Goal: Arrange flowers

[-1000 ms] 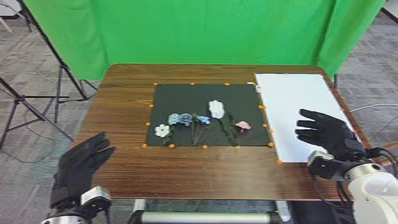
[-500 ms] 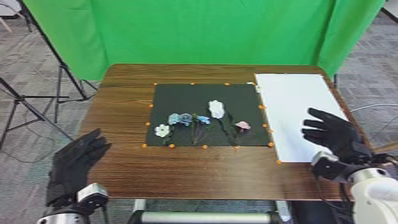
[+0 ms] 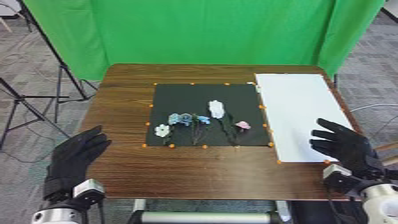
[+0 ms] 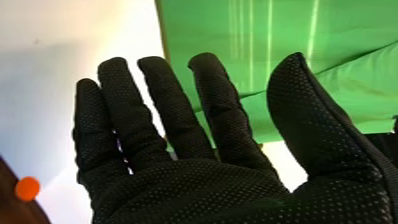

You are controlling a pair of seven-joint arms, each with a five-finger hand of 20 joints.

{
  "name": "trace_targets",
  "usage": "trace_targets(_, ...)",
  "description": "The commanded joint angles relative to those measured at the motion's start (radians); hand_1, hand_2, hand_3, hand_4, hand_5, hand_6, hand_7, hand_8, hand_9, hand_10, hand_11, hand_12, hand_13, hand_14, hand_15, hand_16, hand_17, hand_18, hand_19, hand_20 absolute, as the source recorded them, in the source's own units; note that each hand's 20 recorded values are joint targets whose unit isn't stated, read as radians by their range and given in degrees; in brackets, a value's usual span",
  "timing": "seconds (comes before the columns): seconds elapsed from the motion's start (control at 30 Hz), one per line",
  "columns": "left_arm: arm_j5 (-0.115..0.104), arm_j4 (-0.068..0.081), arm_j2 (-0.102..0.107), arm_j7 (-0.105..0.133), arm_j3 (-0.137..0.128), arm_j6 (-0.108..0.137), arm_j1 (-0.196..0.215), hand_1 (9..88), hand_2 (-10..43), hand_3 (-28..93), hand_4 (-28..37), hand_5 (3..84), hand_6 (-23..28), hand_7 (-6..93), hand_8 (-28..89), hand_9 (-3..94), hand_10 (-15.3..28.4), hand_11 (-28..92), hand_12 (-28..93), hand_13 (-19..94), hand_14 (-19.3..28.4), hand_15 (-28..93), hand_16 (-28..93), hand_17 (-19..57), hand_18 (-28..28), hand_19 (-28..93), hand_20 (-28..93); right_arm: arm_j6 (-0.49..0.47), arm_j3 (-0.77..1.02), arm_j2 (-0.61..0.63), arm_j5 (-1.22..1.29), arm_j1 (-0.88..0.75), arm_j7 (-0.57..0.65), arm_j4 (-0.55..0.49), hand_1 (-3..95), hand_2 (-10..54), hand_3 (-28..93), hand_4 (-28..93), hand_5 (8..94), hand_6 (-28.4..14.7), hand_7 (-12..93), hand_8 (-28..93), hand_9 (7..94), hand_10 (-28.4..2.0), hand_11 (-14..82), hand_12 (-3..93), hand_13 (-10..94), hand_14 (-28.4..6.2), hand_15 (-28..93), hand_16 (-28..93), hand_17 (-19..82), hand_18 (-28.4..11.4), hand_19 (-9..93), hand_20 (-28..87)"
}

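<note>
Near the centre of the head view, find the flowers laid flat on an oblong black mat [image 3: 178,95]: from left to right, a small white flower with open petals [image 3: 163,131], a cluster of pale blue flowers [image 3: 186,118], a long white bloom [image 3: 216,108] set higher, and a small pink flower [image 3: 242,125], with thin dark stems among them. At the right of the frame, note a flat, oblong white sheet [image 3: 298,110] on the brown wooden table [image 3: 195,172]. At lower left, see the black-gloved left hand [image 3: 69,160], with straight, close-held fingers; at lower right, see the black-gloved right hand [image 3: 352,151], with fingers fanned and thumb wide, in neither case gripping anything. Looks gathered in a loose, uneven row. Cannot tell whether to count the arranging as finished or unstarted; if unfinished, probably needs moving stem by stem.
</note>
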Motion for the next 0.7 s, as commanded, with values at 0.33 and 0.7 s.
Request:
trace_targets(0.33, 0.085, -0.013, -0.218, -0.334, -0.298, -0.409, 0.102, 28.4, 7.3, 78, -16.6, 48.5, 15.0, 13.4, -9, 40.8, 23.0, 39, 8, 30, 28.3, 63, -14, -8.0, 24.1, 63, 14, 0.077, -0.096, 0.05, -0.008, -0.021, -0.012, -0.009, 17.9, 12.8, 88, -26, 45.0, -3.5, 16, -12, 46.7, -18.3, 14.4, 14.6, 29, -22.2, 44, 12, 6, -20.7, 60, 18)
trace_targets(0.7, 0.05, -0.011, -0.227, -0.321, -0.407, -0.392, 0.132, 28.3, 7.6, 76, -14.8, 48.3, 15.2, 10.3, -8, 41.3, 23.5, 35, 9, 33, 28.4, 61, -14, -7.6, 28.3, 66, 9, 0.177, -0.182, 0.12, 0.003, -0.012, 0.011, -0.024, 18.1, 12.8, 88, -26, 44.9, -3.3, 15, -12, 46.7, -18.2, 14.4, 14.6, 29, -22.2, 44, 12, 6, -20.7, 60, 18)
